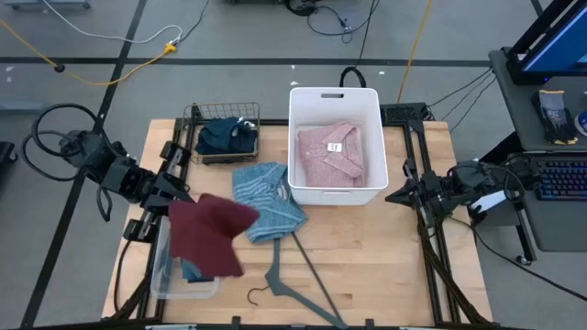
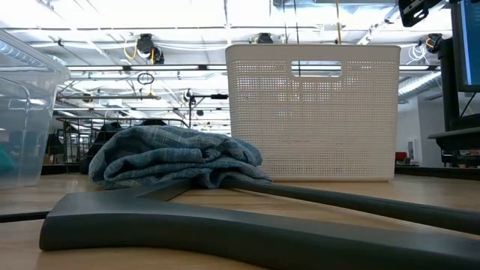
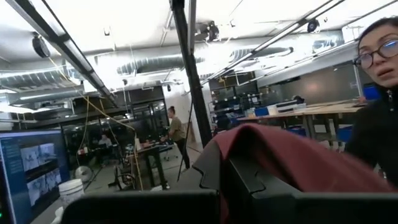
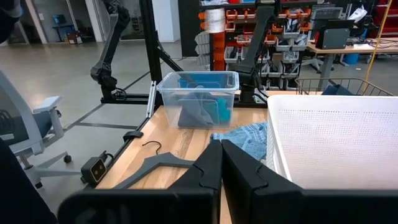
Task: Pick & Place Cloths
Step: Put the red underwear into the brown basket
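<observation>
My left gripper [image 1: 181,198] is at the table's left side, shut on the maroon garment [image 1: 213,235], which spreads above the clear bin [image 1: 183,275]. In the left wrist view the maroon garment [image 3: 298,158] lies over my fingers. The light-blue striped shirt [image 1: 266,202] lies crumpled on the table beside the white basket; the low view shows the shirt [image 2: 172,156] too. The pink collared shirt [image 1: 331,153] lies in the white basket [image 1: 335,94]. A navy top [image 1: 226,136] sits in the wire basket. Teal and blue pieces [image 4: 202,106] are in the clear bin. My right gripper [image 1: 392,195] waits shut at the table's right edge. My left gripper holds the maroon garment near its far-left corner [image 1: 186,207], coming level from the table's left. The cloth [image 3: 273,149] is draped over the fingers [image 3: 249,180] and hides the place of contact. The garment is lifted clear and hangs over the clear bin.
A grey clothes hanger [image 1: 295,275] lies on the near middle of the table, large in the low view's foreground [image 2: 225,229]. The wire basket [image 1: 223,115] stands at the far left, next to the white basket. A person [image 3: 379,93] shows in the room beyond.
</observation>
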Tool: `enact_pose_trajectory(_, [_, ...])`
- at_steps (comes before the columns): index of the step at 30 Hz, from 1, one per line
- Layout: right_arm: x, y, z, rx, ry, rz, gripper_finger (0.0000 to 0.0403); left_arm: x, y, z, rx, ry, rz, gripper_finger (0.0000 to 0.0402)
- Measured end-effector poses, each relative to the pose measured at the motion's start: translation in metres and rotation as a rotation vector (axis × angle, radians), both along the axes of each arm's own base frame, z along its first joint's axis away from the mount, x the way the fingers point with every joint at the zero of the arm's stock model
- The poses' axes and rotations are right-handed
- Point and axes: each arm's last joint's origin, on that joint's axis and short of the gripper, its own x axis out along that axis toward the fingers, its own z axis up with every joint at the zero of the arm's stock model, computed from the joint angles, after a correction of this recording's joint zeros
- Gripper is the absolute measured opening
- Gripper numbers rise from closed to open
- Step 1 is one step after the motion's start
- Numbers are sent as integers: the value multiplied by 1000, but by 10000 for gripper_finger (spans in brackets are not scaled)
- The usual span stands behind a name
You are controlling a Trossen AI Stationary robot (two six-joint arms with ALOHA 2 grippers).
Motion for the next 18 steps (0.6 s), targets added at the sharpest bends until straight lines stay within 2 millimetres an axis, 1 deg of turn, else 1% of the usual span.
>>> enact_pose_trajectory(2, [0, 0, 0, 3, 1, -1, 0, 1, 1, 0, -22, 14, 40, 0])
enact_pose_trajectory(4, [0, 0, 0, 5, 1, -1, 0, 2, 5, -1, -96, 52, 173, 0])
enact_pose_trajectory(6, [0, 0, 0, 5, 1, -1, 0, 3, 11, -3, -198, 111, 365, 0])
enact_pose_trajectory(10, [0, 0, 0, 6, 1, -1, 0, 4, 27, -11, -421, 206, 851, 0])
enact_pose_trajectory(12, [0, 0, 0, 6, 1, -1, 0, 2, 33, -14, -481, 229, 1057, 0])
enact_pose_trajectory(15, [0, 0, 0, 22, 4, -3, 0, 0, 40, -15, -548, 230, 1254, 0])
enact_pose_trajectory(18, [0, 0, 0, 32, 6, -4, 0, -2, 48, -13, -560, 234, 1397, 0])
